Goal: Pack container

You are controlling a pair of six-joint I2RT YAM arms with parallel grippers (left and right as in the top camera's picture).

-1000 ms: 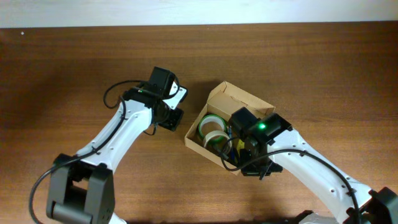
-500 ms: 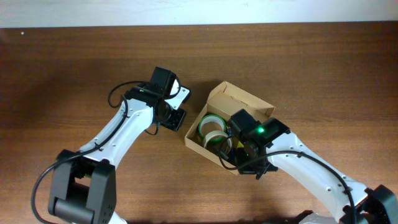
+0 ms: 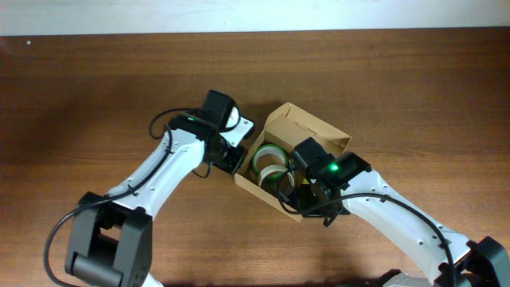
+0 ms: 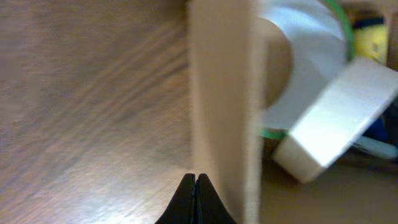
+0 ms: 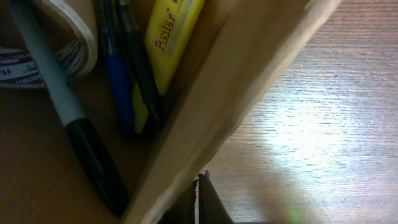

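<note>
The container [image 3: 309, 126] is an open tan cardboard box in the middle of the table. It holds tape rolls [image 3: 269, 162], pens and a yellow highlighter [image 5: 166, 34]. My left gripper [image 3: 237, 156] is shut and empty, with its tips [image 4: 196, 186] above the table just outside the box's left wall [image 4: 221, 93]. My right gripper [image 3: 320, 209] is shut, with its tips [image 5: 198, 194] just outside the box's front right wall [image 5: 242, 87]. A green-edged tape roll [image 4: 305, 56] and a white one [image 4: 336, 118] show inside.
A grey marker [image 5: 59, 99] and a blue pen [image 5: 115, 81] lie in the box beside a tape roll [image 5: 65, 43]. The brown wooden table [image 3: 96, 96] surrounds the box. A white wall edge [image 3: 255, 14] runs along the far side.
My left gripper has moved right, from apart from the box to up against its left wall. My right gripper has shifted slightly left along the front right wall.
</note>
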